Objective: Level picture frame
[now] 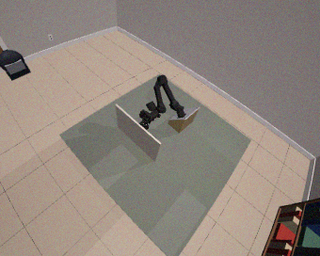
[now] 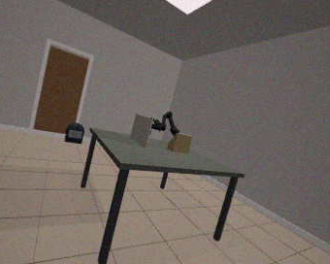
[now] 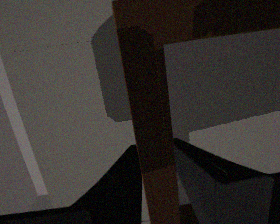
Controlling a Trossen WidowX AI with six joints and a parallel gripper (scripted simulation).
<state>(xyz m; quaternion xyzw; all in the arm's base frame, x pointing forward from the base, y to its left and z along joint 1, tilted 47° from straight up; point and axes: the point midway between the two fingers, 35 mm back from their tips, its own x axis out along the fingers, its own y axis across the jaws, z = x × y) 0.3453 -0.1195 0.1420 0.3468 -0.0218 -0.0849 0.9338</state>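
The picture frame (image 3: 147,85) shows in the wrist view as a dark brown side bar running down the middle, with part of another bar across the top right. Both bars look slanted in this view. My gripper (image 3: 155,144) (image 1: 144,125) (image 2: 153,121) is shut on the side bar, with one black finger on each side of it. In the top and exterior views the gripper is close to the upright wall panel (image 1: 136,133) (image 2: 141,130). The panel hides the frame from the top and exterior views. The screw and the notched strip are not visible.
The panel stands on the green table (image 1: 211,146) (image 2: 169,161). The arm's base is on the table behind a wood-coloured block (image 1: 182,124) (image 2: 182,144) beside the panel. A grey shadow lies beside the side bar in the wrist view. A bookshelf (image 1: 296,226) stands on the floor away from the table.
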